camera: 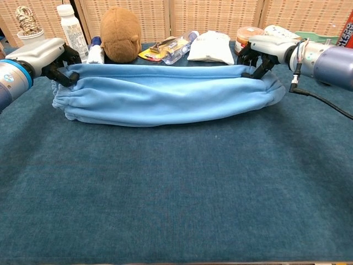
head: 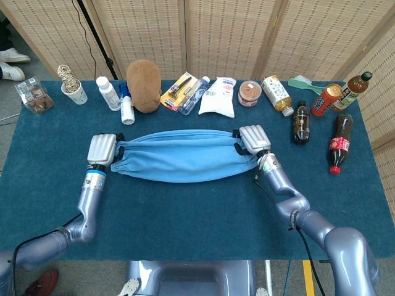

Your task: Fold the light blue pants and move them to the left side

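I have the light blue pants (head: 182, 156) lying across the middle of the table (head: 197, 216) as one long folded band, running sideways, with its back edge raised a little off the cloth at both ends. My left robot hand (head: 102, 148) is clamped on the left end of the pants: in the chest view I can see its dark fingers (camera: 62, 74) closed over the gathered top edge there. My right robot hand (head: 253, 139) is clamped on the right end the same way, its fingers (camera: 255, 70) hooked over the top edge, with a dark cable trailing from the wrist behind it.

Taking the pants as my landmark, everything else sits behind them along the far edge of the table. Just behind the left part of the pants is the brown plush toy (head: 143, 76), with a small white bottle (head: 126, 110) beside it and a taller white bottle (head: 108, 93) further left. Behind the middle of the pants lie a yellow packet (head: 179, 91) and a white pouch (head: 218, 97). Behind the right end stands a round tin (head: 249, 93), close to my right robot hand in the chest view. Well to the right of the pants are several drink bottles, among them a red-labelled cola bottle (head: 339, 143) lying on its side.
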